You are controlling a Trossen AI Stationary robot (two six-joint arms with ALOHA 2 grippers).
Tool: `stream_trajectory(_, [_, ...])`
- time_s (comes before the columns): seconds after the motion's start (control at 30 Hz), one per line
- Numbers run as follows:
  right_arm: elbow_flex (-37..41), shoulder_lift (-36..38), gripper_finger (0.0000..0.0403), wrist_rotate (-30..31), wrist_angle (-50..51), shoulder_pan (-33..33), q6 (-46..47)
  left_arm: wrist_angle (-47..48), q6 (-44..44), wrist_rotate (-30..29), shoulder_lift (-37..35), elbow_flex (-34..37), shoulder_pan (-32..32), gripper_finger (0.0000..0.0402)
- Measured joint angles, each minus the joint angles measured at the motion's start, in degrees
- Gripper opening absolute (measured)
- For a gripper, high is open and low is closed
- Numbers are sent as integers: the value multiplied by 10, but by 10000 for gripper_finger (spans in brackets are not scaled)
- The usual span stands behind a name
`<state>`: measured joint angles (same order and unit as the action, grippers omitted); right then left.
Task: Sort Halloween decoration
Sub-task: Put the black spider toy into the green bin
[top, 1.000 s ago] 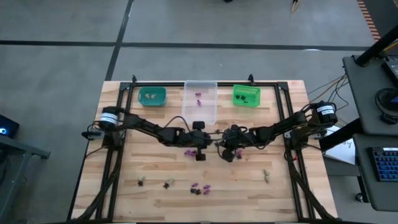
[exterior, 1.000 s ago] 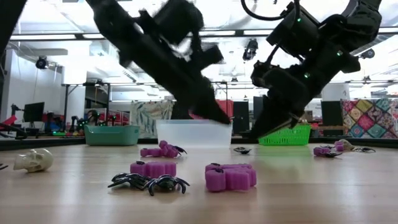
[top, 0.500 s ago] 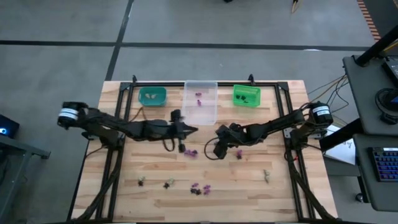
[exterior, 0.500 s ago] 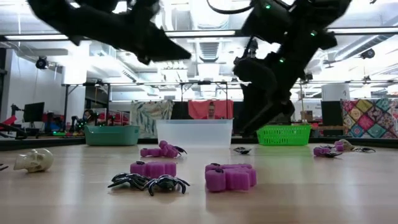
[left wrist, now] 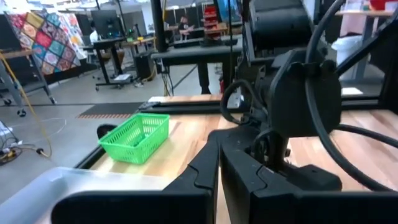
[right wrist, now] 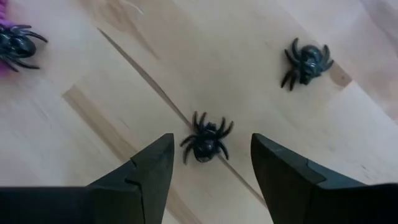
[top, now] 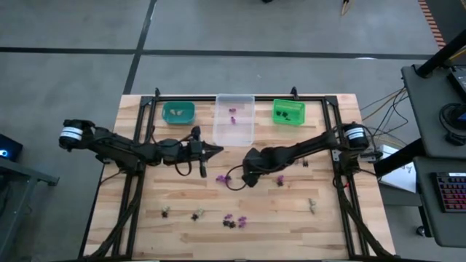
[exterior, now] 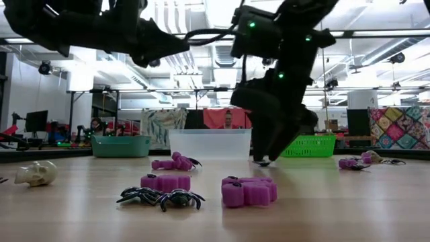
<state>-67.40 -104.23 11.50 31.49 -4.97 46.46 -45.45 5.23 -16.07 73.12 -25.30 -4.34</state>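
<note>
The right gripper (right wrist: 208, 168) hangs low over mid-table, fingers spread either side of a black spider (right wrist: 206, 140) lying on the wood, apparently lined up to pinch it, while the left gripper (top: 206, 152), closed and empty, waits beside the clear bin (top: 234, 131).

The right gripper (right wrist: 211, 165) points down near the pale wooden table (top: 328, 218), fingers spread; the left gripper (top: 216, 151) hovers closed above it.

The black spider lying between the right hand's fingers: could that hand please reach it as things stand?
Probably yes: the right hand is open above the black spider, which lies on bare wood with nothing over it.
</note>
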Motion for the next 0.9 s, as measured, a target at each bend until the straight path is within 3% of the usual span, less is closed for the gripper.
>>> stream_trajectory(0.3, [-36,-36,195,-10,36,0,-15,-2,-1,2,7,-2,-1,0])
stream_trajectory(0.9, [-34,-26,82,-8,39,3,-65,0,-53,2,7,-2,-1,0])
